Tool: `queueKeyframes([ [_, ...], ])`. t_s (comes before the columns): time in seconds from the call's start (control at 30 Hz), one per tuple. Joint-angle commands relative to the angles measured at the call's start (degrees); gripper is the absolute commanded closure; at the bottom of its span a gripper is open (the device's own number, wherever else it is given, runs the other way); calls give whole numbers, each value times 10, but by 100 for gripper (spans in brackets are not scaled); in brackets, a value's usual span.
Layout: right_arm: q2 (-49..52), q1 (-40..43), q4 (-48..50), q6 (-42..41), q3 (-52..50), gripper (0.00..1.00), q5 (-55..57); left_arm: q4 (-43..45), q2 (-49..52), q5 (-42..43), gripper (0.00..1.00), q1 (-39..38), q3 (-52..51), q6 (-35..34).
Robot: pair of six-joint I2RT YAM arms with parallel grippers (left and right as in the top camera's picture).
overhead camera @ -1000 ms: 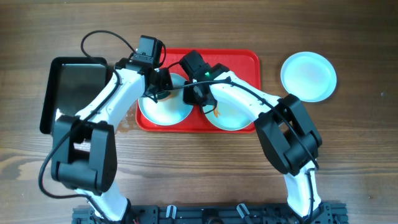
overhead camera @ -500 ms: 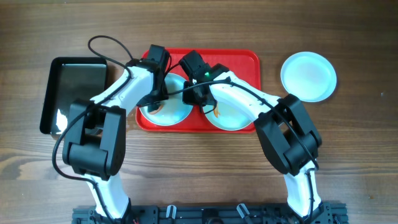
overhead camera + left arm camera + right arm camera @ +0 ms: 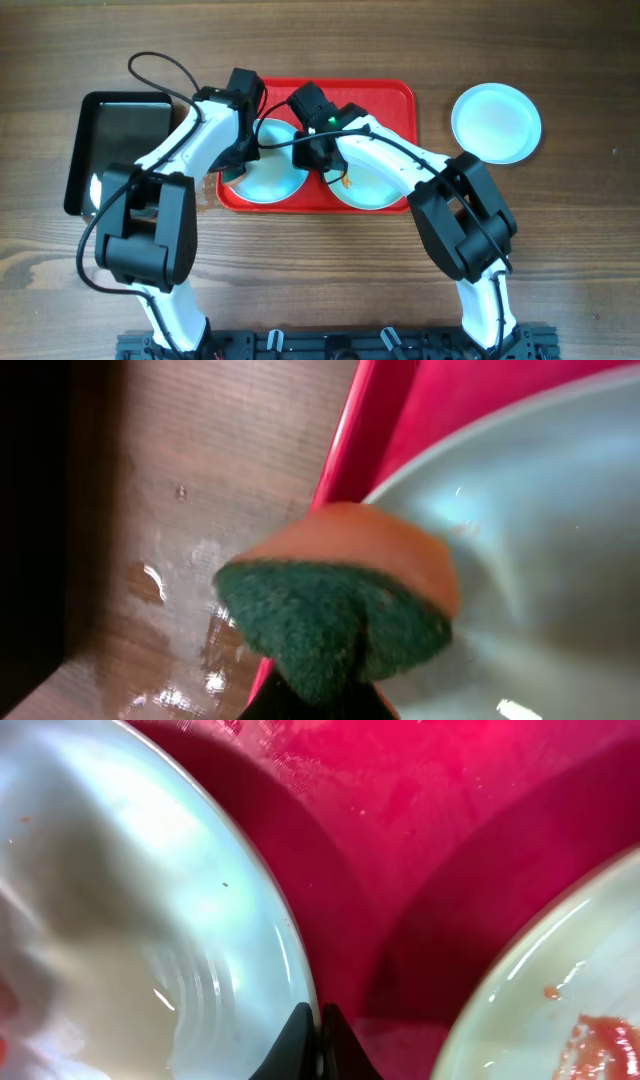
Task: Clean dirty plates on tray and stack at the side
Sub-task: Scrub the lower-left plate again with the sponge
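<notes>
Centrally, left gripper (image 3: 241,153) clamps a green-and-orange sponge (image 3: 340,615) against the frame-left plate (image 3: 278,178) on the red tray (image 3: 392,96); right gripper (image 3: 312,1038) pinches that plate's rim.

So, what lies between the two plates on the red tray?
Bare red tray floor, plus the right gripper at the left plate rim; right wrist view.

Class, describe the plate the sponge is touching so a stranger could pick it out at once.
Find the red tray mid-table, holding two plates. Take the left plate, with a green-and-orange sponge at its edge. The right plate carries an orange smear, and the third plate sits off the tray.
</notes>
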State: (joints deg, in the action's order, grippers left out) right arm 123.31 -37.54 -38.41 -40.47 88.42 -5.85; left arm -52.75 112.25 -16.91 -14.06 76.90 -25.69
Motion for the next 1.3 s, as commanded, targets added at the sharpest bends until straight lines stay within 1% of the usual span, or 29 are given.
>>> queueKeyframes([
  [0.0,0,7,-1,-7,-11,96,25,34,-22,56,96,7,9,-7],
  [0.07,0,7,1,-16,-10,96,25,68,-22,175,96,7,9,-1],
  [0.1,0,7,1,-16,-10,96,24,84,-22,212,96,7,9,0],
  [0.17,0,7,0,-16,-10,95,24,96,-19,221,96,7,9,-1],
  [0.23,0,7,0,-16,-11,96,25,96,-12,230,96,7,7,0],
  [0.33,0,7,2,-16,-11,96,25,94,16,267,96,7,-12,-1],
  [0.37,0,7,2,-16,-11,96,25,86,21,266,96,7,-22,0],
  [0.4,0,7,2,-16,-11,96,25,74,22,258,96,7,-30,0],
  [0.47,0,7,2,-16,-10,96,25,43,22,210,96,7,-32,0],
  [0.53,0,7,2,-16,-11,96,25,23,22,144,96,7,-32,0],
  [0.57,0,7,1,-15,-11,96,25,12,22,87,96,7,-32,0],
  [0.6,0,7,1,-15,-11,96,25,10,22,61,96,7,-32,0],
  [0.67,0,7,1,-15,-11,96,25,8,22,-28,96,7,-32,-1],
  [0.8,0,7,2,-15,-10,96,25,10,22,-124,96,7,-32,-1],
  [0.87,0,7,2,-15,-11,96,25,39,22,-173,96,7,-32,-1],
  [1.0,0,7,2,-16,-10,96,25,70,21,-187,96,7,-12,-8],
  [1.1,0,7,2,-16,-10,96,25,86,12,-183,96,7,11,-71],
  [1.17,0,7,3,-15,-10,96,25,101,-5,-149,96,7,19,-82],
  [1.23,0,8,4,-16,-10,96,25,107,-32,-93,96,7,22,-82],
  [1.27,0,8,4,-16,-11,96,24,110,-54,-45,96,7,22,-79],
])
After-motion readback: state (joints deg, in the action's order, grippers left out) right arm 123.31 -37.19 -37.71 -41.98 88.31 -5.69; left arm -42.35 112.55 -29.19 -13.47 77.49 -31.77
